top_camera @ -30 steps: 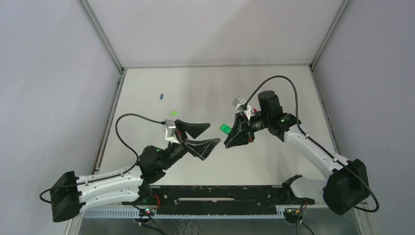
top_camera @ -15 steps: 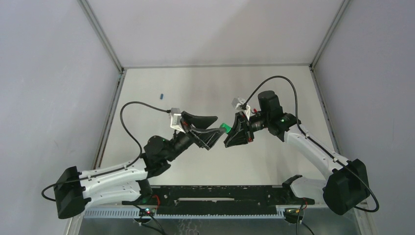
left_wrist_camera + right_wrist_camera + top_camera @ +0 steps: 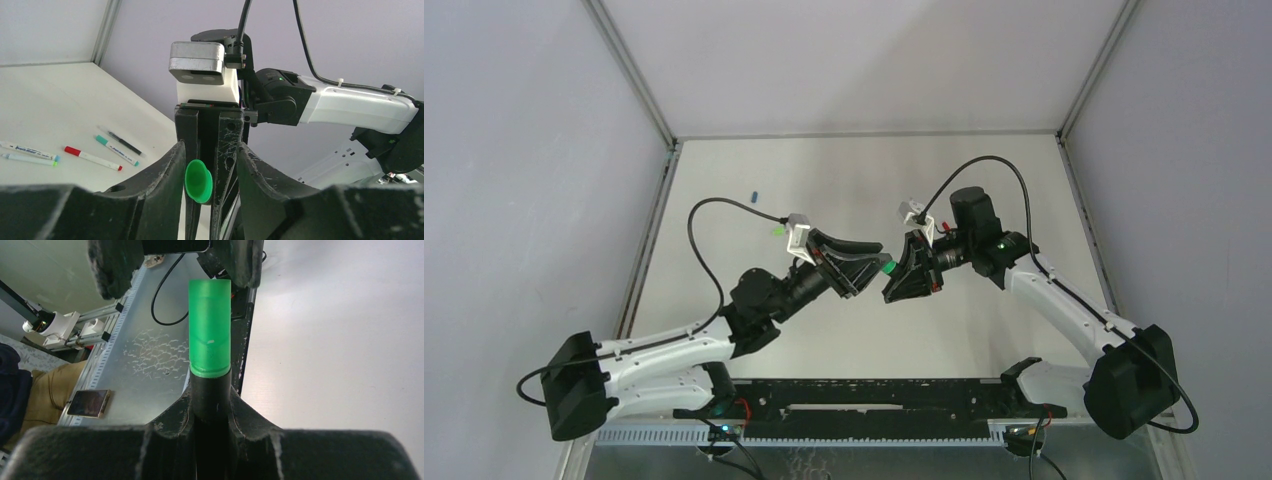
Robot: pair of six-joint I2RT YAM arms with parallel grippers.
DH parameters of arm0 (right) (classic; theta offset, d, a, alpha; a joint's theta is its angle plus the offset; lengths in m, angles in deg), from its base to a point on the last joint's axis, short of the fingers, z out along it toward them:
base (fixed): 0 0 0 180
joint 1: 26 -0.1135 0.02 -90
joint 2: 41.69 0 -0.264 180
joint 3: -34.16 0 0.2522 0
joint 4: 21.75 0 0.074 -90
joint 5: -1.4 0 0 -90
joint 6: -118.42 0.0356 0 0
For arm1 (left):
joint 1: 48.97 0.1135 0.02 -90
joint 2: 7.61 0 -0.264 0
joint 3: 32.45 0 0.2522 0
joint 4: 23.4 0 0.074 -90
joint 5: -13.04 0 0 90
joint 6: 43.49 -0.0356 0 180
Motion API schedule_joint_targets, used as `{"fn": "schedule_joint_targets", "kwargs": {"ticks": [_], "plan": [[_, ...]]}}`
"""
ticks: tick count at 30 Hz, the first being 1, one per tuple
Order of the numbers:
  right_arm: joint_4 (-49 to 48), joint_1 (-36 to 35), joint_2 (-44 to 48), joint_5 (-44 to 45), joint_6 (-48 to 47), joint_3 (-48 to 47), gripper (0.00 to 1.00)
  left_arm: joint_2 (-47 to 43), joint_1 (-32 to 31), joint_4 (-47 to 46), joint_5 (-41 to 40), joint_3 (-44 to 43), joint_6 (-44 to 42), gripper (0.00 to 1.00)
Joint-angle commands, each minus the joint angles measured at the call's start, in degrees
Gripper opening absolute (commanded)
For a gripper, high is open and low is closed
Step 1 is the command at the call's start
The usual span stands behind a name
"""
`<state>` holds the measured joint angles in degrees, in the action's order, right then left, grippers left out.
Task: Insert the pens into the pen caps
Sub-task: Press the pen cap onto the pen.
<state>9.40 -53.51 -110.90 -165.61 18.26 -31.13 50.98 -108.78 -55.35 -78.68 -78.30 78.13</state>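
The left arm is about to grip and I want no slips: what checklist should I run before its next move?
1. Right claw shut on the thick black marker: ok.
2. Translucent green plastic cap sitting on the marker's end: ok.
3. Cap pressed fully home: cannot tell.
4. Left claw straddling the cap: ok.
5. Left claw closed onto the cap: not ok, a gap shows on one side.
6. Loose thin pens on the white table, away from both claws: ok.

Frosted green plastic cap [image 3: 210,327] (matt), smooth black plastic marker [image 3: 210,397].
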Motion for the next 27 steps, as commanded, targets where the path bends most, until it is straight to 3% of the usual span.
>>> {"fn": "schedule_joint_targets", "kwargs": {"ticks": [1, 8, 11, 13, 14, 15, 20, 25, 27], "plan": [[-0.25, 0.17, 0.92, -0.76, -0.68, -1.21, 0.00, 0.68, 0.63, -0.34, 1.28, -2.61, 0.89, 0.45], [-0.27, 0.34, 1.01, -0.86, -0.54, -1.21, 0.00, 2.21, 0.92, -1.69, 3.51, -2.44, 2.06, 0.39], [-0.33, 0.52, 1.01, -0.94, -0.30, -1.21, 0.00, 2.90, 0.92, -2.54, 4.17, -2.31, 2.74, 0.28], [-0.40, 0.57, 1.01, -0.99, -0.17, -1.21, 0.00, 3.33, 0.92, -3.23, 4.83, -2.15, 3.03, 0.14], [-0.42, 0.53, 1.01, -1.03, -0.03, -1.21, 0.00, 3.56, 0.88, -3.86, 5.06, -2.06, 3.11, 0.03], [-0.50, 0.51, 1.01, -1.10, -0.01, -1.21, 0.00, 3.72, 0.92, -4.31, 5.39, -1.89, 3.22, 0.00], [-2.44, 0.61, 1.37, -2.45, 2.56, -1.21, 0.00, 7.55, 0.05, -7.05, 9.16, -1.73, 5.48, 0.00], [-7.84, 1.57, 0.15, -7.18, 9.77, -1.21, 0.00, 15.90, -5.86, -12.02, 11.98, -0.22, 6.12, 0.00], [-7.43, 1.84, 0.88, -4.96, 8.71, -1.21, 0.00, 17.68, -7.80, -11.51, 11.75, 0.90, 6.46, 0.00]]}}
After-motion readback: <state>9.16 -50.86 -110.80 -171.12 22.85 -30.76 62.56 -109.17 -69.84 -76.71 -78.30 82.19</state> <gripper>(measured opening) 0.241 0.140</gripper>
